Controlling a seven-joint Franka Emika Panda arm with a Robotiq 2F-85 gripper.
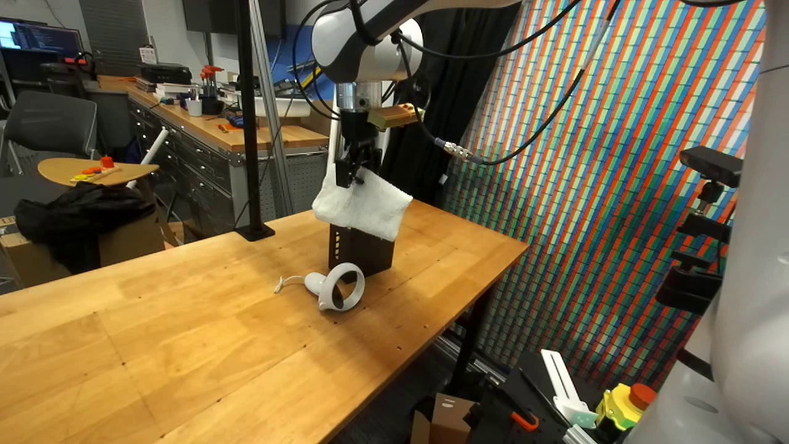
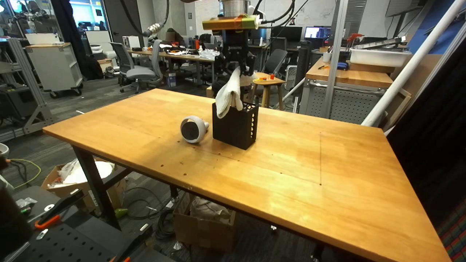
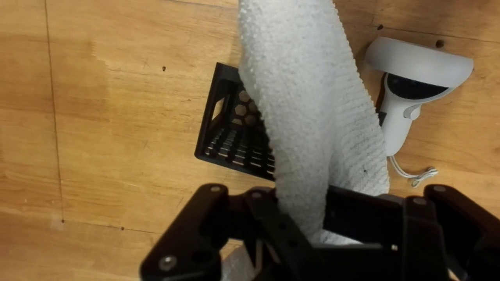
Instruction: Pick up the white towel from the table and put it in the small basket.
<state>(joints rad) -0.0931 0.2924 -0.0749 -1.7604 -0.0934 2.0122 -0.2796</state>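
Observation:
The white towel (image 1: 368,206) hangs from my gripper (image 1: 351,176). It also shows in an exterior view (image 2: 228,97) and the wrist view (image 3: 297,97). My gripper (image 2: 236,71) is shut on the towel above the small black basket (image 2: 231,129). The basket stands upright on the table; its wall also shows in an exterior view (image 1: 363,251). In the wrist view the towel covers much of the basket opening, and the basket's rim (image 3: 205,117) shows at its left. The towel's lower part hangs over the basket's top edge, partly outside it.
A white controller with a ring (image 1: 315,283) lies on the wooden table (image 1: 185,345) close beside the basket; it also shows in the wrist view (image 3: 422,62). A black post (image 1: 249,154) stands at the table's edge.

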